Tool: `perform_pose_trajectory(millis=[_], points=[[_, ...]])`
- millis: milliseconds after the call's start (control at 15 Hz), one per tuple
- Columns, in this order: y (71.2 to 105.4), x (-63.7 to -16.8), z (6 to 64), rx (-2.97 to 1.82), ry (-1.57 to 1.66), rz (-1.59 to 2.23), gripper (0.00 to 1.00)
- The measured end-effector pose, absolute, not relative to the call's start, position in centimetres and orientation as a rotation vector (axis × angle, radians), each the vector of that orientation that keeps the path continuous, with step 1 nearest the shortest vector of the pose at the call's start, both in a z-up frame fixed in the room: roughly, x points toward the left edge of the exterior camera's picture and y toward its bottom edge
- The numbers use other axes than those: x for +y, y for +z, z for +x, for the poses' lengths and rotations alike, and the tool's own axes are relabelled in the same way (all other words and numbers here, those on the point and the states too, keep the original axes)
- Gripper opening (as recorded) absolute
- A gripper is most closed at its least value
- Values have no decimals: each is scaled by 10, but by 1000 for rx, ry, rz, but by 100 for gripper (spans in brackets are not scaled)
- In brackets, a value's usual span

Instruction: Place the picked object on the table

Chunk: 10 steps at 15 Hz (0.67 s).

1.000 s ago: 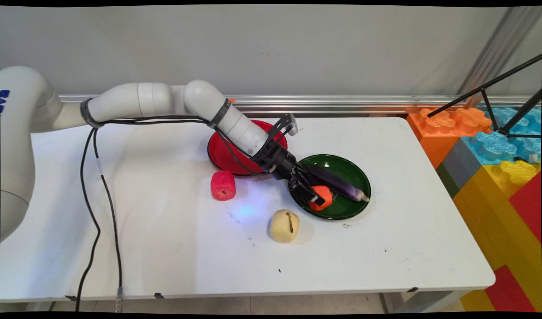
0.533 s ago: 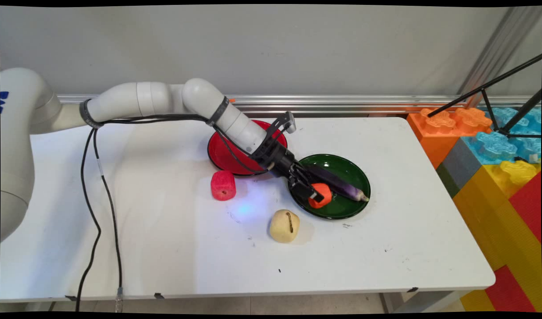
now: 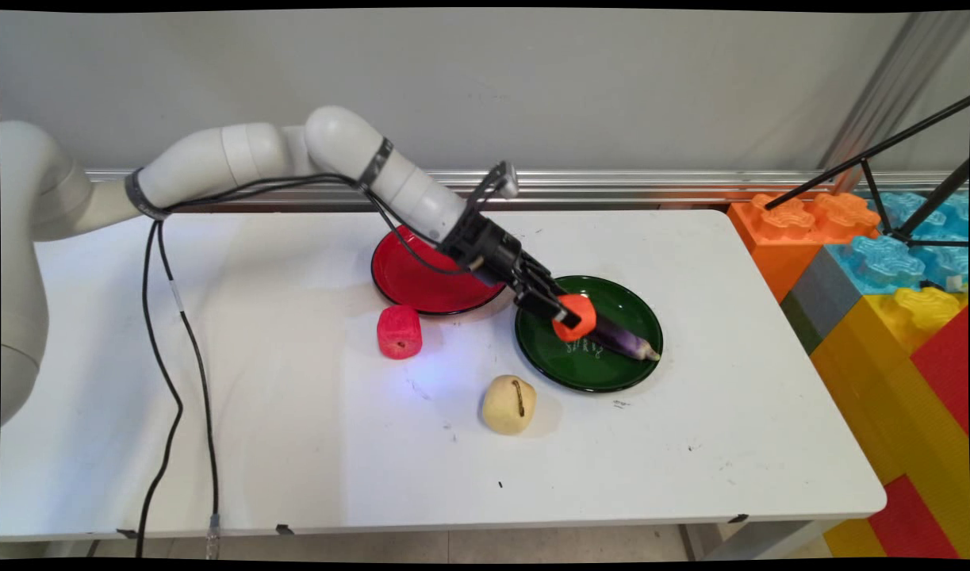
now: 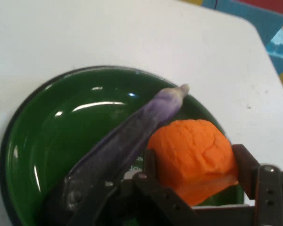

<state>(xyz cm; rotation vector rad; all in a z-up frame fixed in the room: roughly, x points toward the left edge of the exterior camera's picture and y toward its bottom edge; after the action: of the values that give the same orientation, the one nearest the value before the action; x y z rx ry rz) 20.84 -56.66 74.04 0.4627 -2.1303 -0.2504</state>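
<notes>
We see tool (image 3: 568, 315) clamped round orange foam chunk (image 3: 577, 316), lifted clear above green plate (image 3: 603, 377); toy eggplant (image 3: 623, 341) resting just beneath.

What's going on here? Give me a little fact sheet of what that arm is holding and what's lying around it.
Gripper: gripper with jaws shut on the orange piece, lifted above the green plate
On the green plate: purple eggplant, lying flat
Behind the arm: red plate, partly hidden by the arm
On the table: red piece near the red plate; yellowish pear in front of the green plate
To the right of the table: big coloured blocks
</notes>
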Motion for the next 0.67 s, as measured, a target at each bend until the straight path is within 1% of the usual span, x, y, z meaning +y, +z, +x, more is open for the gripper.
perform_pose_trajectory(millis=[333,667], points=[[766,-557,238,-2113,-271,440,0],[781,-538,278,-2124,-311,405,0]])
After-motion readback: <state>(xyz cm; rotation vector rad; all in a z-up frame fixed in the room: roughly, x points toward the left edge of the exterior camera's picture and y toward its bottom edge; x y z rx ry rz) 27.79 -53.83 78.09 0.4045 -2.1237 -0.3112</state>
